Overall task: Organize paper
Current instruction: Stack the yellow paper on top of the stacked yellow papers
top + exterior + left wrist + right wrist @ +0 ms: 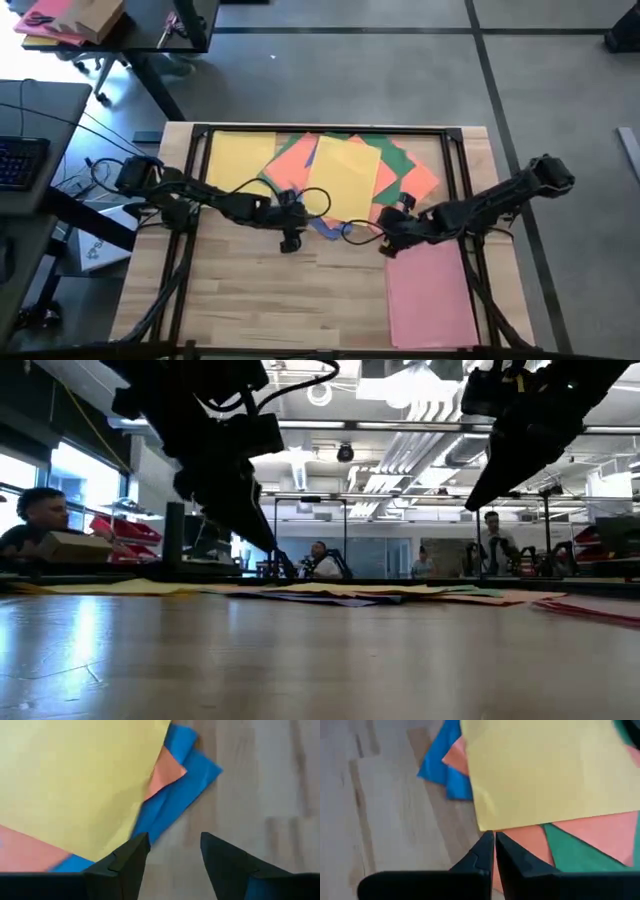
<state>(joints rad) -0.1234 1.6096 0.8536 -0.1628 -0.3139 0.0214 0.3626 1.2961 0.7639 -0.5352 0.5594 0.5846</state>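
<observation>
A loose pile of paper lies at the table's far middle. A yellow sheet is on top, with orange, green and blue sheets fanning out under it. Another yellow sheet lies flat to the left. A pink stack lies alone at the near right. My left gripper is open, low at the pile's near edge beside the blue sheets. My right gripper is shut over the pile's near right corner. The low view shows my right gripper well above the table. My left gripper points down at the pile's near edge, one finger over the blue sheet's rim and the other over bare wood. Whether either finger touches paper or table, I cannot tell.
Black frame rails run along the table's far edge and down both sides. Bare wood lies at the near left and middle. A side table beyond the far left holds a cardboard box. People sit in the room behind.
</observation>
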